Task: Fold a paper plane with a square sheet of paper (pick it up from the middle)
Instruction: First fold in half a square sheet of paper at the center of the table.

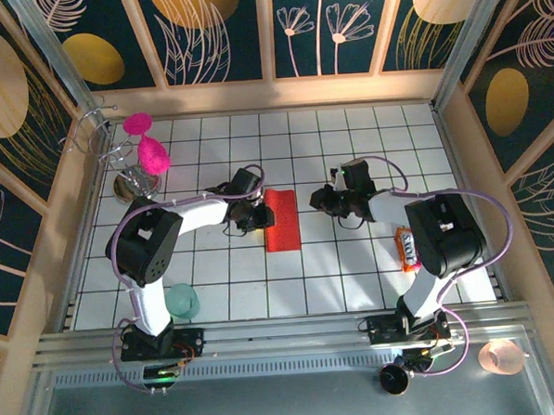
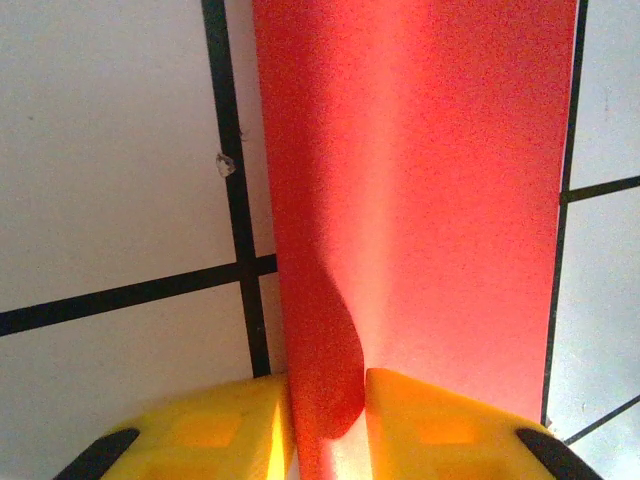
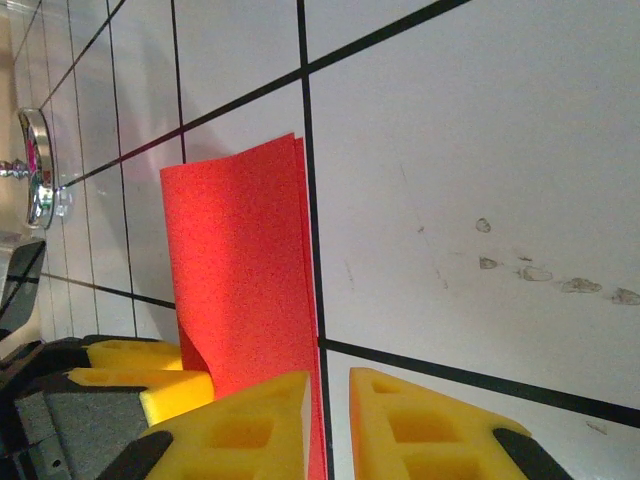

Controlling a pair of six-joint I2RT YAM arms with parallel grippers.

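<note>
Looking down, we see the square sheet of paper [image 1: 280, 219], folded into a narrow red strip, lying on the tiled table [image 1: 355, 278] between our two grippers. Our left gripper [image 2: 328, 425] stands parted around its raised edge; our right gripper [image 3: 328, 425] stands slightly parted beside the strip's edge, gripping nothing.

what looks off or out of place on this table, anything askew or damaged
The folded red paper isn't lying flat: in the left wrist view its near edge bulges up in a curl between the parted left gripper pads. An orange snack packet lies under the right arm, unrelated to folding. No visible tears or spills.
</note>
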